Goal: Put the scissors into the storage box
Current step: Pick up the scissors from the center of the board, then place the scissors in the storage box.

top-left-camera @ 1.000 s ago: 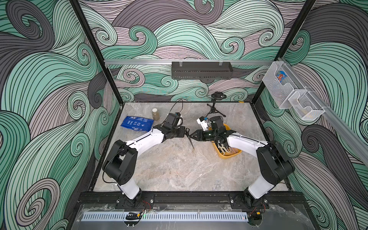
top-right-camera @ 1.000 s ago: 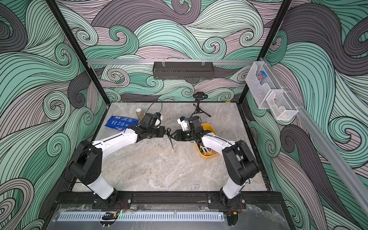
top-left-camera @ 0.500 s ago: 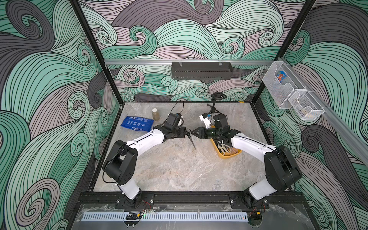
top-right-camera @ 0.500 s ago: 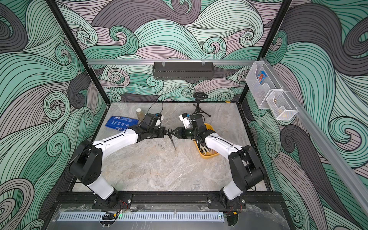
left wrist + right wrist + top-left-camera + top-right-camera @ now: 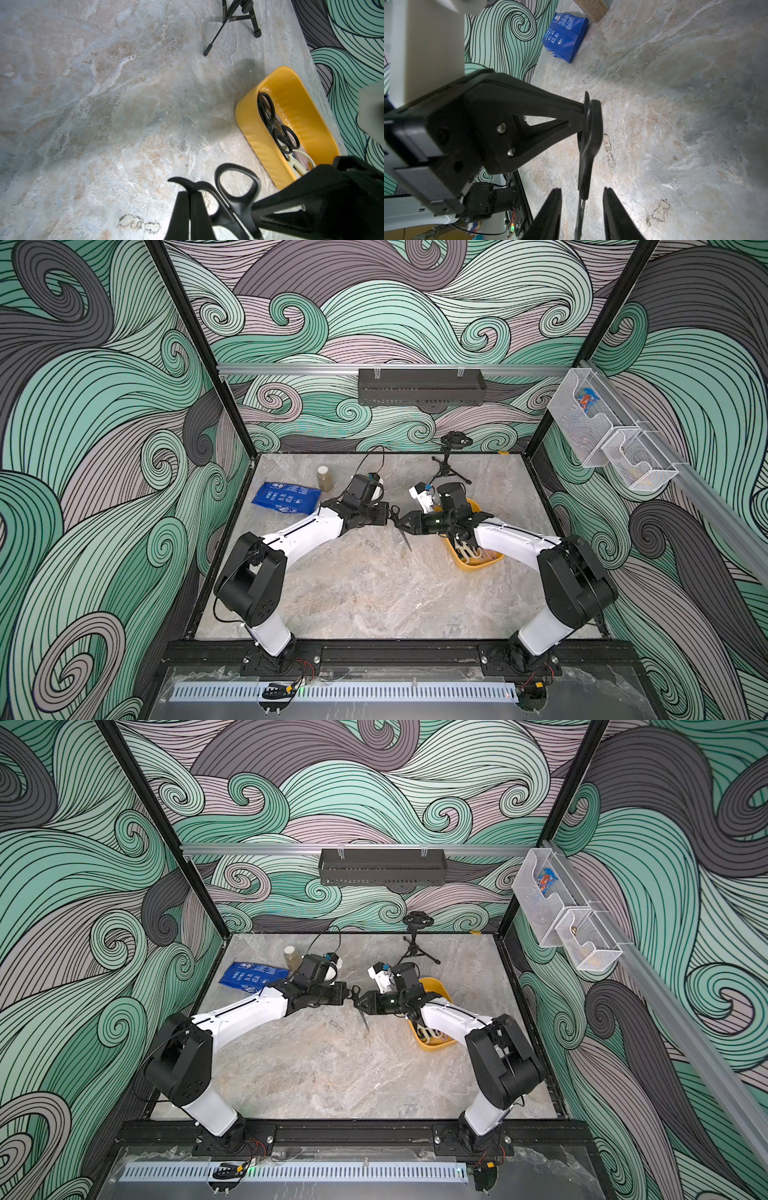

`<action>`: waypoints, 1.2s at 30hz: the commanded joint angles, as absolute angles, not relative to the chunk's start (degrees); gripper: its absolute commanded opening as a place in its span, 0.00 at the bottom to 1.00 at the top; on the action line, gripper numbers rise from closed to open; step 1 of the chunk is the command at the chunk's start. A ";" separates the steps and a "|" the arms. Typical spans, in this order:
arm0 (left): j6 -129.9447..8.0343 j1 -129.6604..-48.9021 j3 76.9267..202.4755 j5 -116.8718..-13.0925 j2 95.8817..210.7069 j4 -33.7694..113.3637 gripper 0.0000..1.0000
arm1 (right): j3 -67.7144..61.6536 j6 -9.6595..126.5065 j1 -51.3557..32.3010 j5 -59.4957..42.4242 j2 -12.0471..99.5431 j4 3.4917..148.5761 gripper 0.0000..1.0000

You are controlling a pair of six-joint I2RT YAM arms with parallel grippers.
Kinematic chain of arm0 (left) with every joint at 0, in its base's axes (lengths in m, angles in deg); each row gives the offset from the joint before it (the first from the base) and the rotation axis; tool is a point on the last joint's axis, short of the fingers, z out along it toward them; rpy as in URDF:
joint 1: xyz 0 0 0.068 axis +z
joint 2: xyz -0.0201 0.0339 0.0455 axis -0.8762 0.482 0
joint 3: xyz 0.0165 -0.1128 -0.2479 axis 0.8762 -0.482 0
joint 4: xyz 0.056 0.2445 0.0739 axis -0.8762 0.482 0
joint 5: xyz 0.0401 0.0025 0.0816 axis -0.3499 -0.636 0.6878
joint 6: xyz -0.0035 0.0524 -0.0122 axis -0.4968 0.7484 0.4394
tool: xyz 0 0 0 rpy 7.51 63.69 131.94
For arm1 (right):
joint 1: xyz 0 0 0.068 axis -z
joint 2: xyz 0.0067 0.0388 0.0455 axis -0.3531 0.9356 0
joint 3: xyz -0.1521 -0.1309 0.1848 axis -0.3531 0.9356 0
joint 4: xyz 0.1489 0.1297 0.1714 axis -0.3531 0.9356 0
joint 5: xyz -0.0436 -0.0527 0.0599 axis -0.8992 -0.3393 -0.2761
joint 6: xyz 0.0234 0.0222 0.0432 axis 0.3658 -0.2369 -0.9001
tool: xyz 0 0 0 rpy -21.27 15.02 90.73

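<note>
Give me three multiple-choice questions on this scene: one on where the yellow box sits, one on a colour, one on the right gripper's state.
1. Where is the storage box? A. Hung on the back wall. B. On the table, beneath the right arm. C. Stacked on another box.
2. What colour are the handles of the scissors in the left gripper? A. Blue. B. Pink. C. Black.
3. How is the right gripper? A. Open, fingers either side of the scissors. B. Shut on the scissors. C. Shut on nothing.
Answers: 1 B, it rests on the marble; 2 C, the handle loop is black; 3 A, gaps show on both sides.
</note>
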State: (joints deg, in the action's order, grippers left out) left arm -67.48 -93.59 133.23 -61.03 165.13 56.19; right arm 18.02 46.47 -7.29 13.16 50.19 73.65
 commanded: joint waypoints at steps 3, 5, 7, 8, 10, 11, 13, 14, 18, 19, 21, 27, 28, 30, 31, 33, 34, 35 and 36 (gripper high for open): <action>-68.16 -93.97 135.40 -61.98 163.89 56.47 0.00 | 16.42 46.41 -7.69 13.92 51.03 73.22 0.23; -68.20 -93.97 135.31 -62.22 163.74 56.37 0.00 | 16.33 46.20 -7.71 13.64 51.14 73.21 0.17; -68.32 -93.98 135.09 -62.57 163.45 55.99 0.00 | 16.25 45.89 -7.67 13.63 51.47 73.21 0.13; -68.34 -93.98 135.12 -62.70 163.29 55.86 0.00 | 16.28 45.76 -7.67 13.51 51.72 73.23 0.11; -68.35 -94.04 135.10 -62.88 163.06 55.89 0.00 | 16.24 45.65 -7.71 13.41 51.88 73.21 0.09; -68.39 -93.99 135.09 -62.95 162.99 55.86 0.00 | 16.18 45.62 -7.71 13.31 51.91 73.21 0.07; -68.48 -93.98 135.14 -63.38 162.84 56.07 0.11 | 16.16 45.51 -7.58 12.81 52.03 73.21 0.06; -68.45 -93.97 135.14 -63.69 162.80 56.16 0.22 | 16.07 45.42 -7.59 12.61 52.04 73.21 0.05; -68.66 -93.88 134.82 -65.45 162.43 56.20 0.46 | 16.11 45.08 -6.82 11.57 51.83 73.21 0.04; -68.62 -93.88 134.80 -65.74 162.35 56.42 0.53 | 16.20 45.13 -6.51 11.39 51.60 73.24 0.04; -69.04 -93.73 135.04 -66.13 162.06 57.36 0.55 | 16.65 45.07 -5.26 11.04 50.88 73.29 0.04; -69.95 -92.34 135.77 -65.96 160.18 59.27 0.59 | 19.73 45.79 1.77 11.18 46.63 73.44 0.04; -70.12 -91.76 135.59 -65.85 159.96 59.33 0.59 | 20.46 45.97 3.32 11.34 45.59 73.58 0.04; -70.88 -89.88 135.01 -65.13 159.56 59.26 0.59 | 22.11 47.05 7.33 11.50 43.08 74.42 0.04; -71.21 -88.91 134.54 -65.06 159.49 59.03 0.59 | 22.66 47.85 9.12 11.49 41.99 75.13 0.04; -72.83 -85.90 132.85 -65.99 159.50 58.00 0.59 | 23.80 49.98 12.81 11.18 39.80 77.36 0.04; -73.94 -84.07 132.03 -67.03 159.49 57.28 0.59 | 24.24 50.97 14.34 10.83 38.87 78.26 0.04; -75.02 -81.95 130.94 -68.82 159.59 56.45 0.59 | 24.64 52.15 15.93 10.06 38.00 79.72 0.04; -76.68 -79.81 129.67 -70.68 159.78 55.53 0.59 | 25.08 53.18 17.24 9.00 37.28 81.02 0.05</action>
